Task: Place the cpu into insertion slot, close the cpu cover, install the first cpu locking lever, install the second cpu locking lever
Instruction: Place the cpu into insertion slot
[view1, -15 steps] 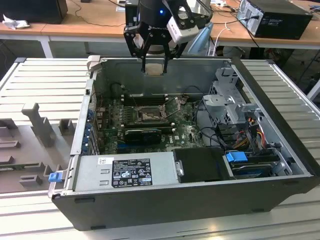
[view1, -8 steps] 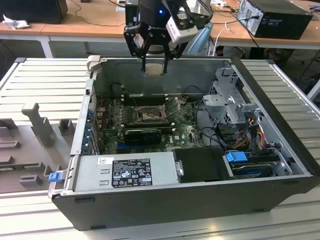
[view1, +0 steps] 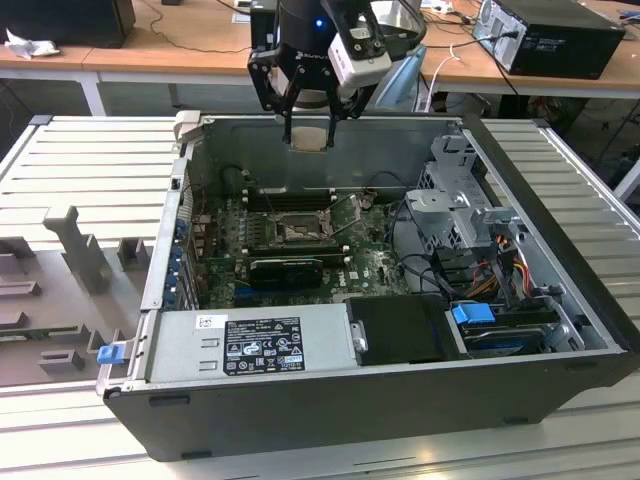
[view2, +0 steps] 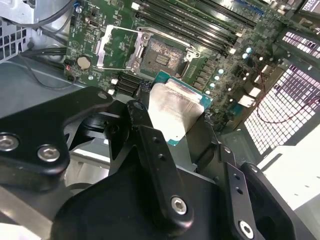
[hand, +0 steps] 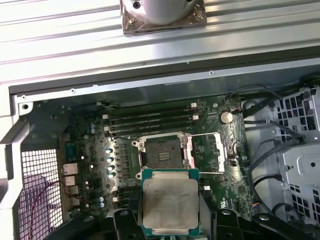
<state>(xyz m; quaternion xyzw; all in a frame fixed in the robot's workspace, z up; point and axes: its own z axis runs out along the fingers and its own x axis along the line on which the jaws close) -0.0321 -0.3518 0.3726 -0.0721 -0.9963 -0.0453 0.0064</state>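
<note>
Well above the open insertion slot (view1: 297, 228) at mid-frame, the gripper (view1: 308, 132) at upper centre pinches the cpu (view1: 309, 139) by its edges; a tilted or offset descent could damage the slot.

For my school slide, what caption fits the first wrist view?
A gripper holds the chip over a computer's green board, whose socket lies uncovered.
</note>
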